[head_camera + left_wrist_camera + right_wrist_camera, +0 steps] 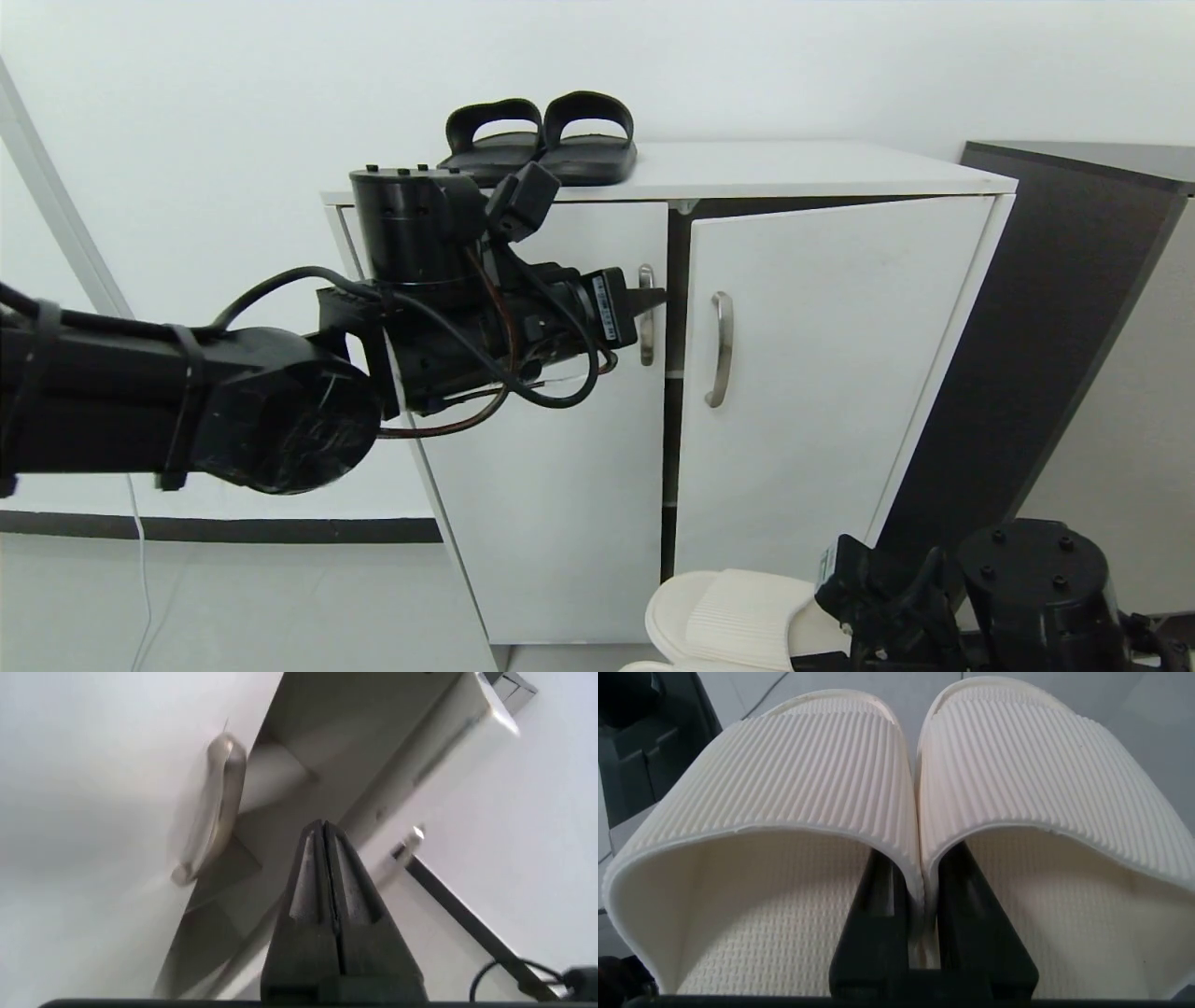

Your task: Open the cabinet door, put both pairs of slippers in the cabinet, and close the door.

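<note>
Right gripper (918, 896), lower right of the head frame: clamped on the touching inner edges of the white slippers (785, 793), the pair low in front of the cabinet (794, 168).
Left gripper (659, 297), frame centre: fingers pressed together with nothing between them, tip at the left door handle (646, 322); whether they touch cannot be told.
Right door (822, 373): looks slightly ajar, with a dark gap along its top.
Black slippers (541, 140), upper centre: side by side on the cabinet top.
Step in hand, by judgement: opening the door.
Next move calls for moving the shut fingers through the gap beside the right door and pushing it open from its inner side.
</note>
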You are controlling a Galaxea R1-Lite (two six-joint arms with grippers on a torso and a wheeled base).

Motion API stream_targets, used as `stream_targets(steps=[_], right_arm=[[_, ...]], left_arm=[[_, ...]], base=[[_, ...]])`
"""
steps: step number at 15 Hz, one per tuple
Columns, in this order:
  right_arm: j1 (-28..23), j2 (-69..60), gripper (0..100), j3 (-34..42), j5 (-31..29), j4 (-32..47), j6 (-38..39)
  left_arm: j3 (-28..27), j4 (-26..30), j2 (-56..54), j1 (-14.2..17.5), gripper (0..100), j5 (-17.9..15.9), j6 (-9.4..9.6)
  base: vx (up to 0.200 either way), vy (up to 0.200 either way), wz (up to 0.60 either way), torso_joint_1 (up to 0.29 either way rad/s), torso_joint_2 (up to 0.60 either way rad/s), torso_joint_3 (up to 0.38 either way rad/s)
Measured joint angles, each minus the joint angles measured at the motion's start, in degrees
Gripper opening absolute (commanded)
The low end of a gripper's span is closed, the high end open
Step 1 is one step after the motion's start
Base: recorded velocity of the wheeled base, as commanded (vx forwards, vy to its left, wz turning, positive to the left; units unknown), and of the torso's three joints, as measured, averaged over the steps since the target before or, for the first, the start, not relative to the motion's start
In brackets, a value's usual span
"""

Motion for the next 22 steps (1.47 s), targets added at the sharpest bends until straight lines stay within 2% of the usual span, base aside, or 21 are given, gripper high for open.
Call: stream_targets(steps=[3, 9, 16, 18, 20, 22], right_arm=[[-0.06, 0.05, 0, 0.04, -0.06, 0.0, -0.06], [-0.09, 1.32, 0, -0.02, -0.06, -0.11, -1.11], [0.78, 1.79, 0, 0.17, -0.06, -0.02, -1.11], [1.66, 1.71, 0, 0.63, -0.02, -0.07, -1.17], [2.36, 1.66, 0, 0.91, 0.02, -0.07, -1.19], [2.43, 1.62, 0, 1.05, -0.02, -0.11, -1.17]], left_arm=[[-4.38, 0.17, 3.78, 0.09, 0, 0.05, -0.39], [-8.12, -3.19, 8.94, 0.01, 0, -0.55, -0.61], [-7.33, -6.18, 10.98, -0.71, 0, 0.11, -0.55], [-5.12, -8.53, 10.64, -3.61, 0, 0.21, -0.39], [-3.44, -11.26, 10.09, -8.53, 0, -0.04, -0.33], [-2.72, -13.48, 9.79, -10.34, 0, -0.15, -0.41]], base=[[0.0, 0.0, 0.0, 0.0, 0.0, 0.0], [0.0, 0.0, 0.0, 0.0, 0.0, 0.0], [-0.2, 0.0, 0.0, -0.001, 0.0, 0.004], [-0.2, 0.0, 0.0, 0.005, 0.0, -0.005], [-0.2, 0.0, 0.0, -0.002, 0.0, 0.002], [0.0, 0.0, 0.0, 0.0, 0.0, 0.0]])
